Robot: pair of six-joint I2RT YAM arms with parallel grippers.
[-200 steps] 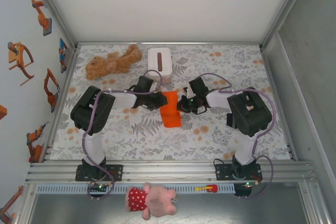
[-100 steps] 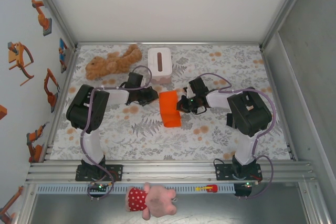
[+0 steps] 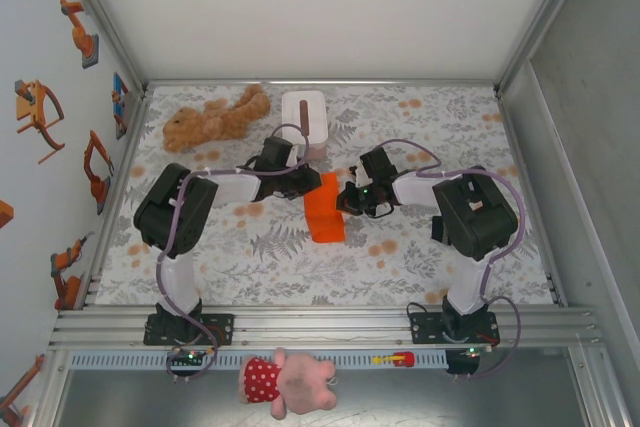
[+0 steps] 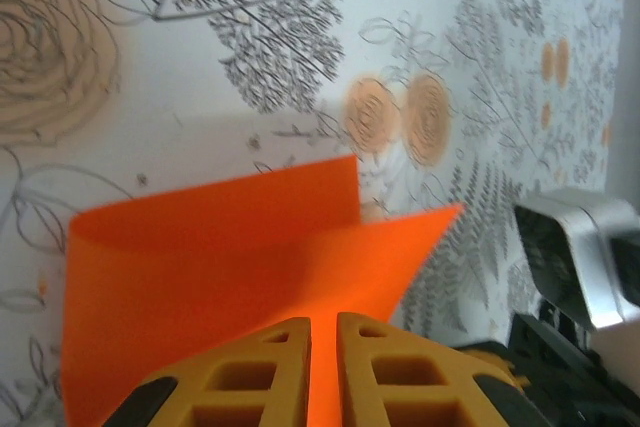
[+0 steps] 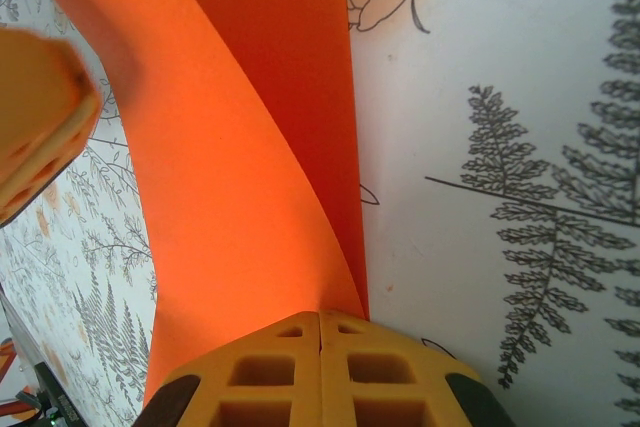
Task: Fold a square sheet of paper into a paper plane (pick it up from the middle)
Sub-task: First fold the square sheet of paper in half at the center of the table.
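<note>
You're holding the sheet (image 3: 325, 215) bowed at mid-desk: left pincer (image 4: 323, 332) narrow, empty just over one edge, right pincer (image 5: 319, 332) clamping the opp. edge. It's handling light, floppy, creasing easily; be gripping edges near the crease.

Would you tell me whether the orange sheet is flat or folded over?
Folded over: the orange sheet curves above its lower layer, pinched by the right gripper.
</note>
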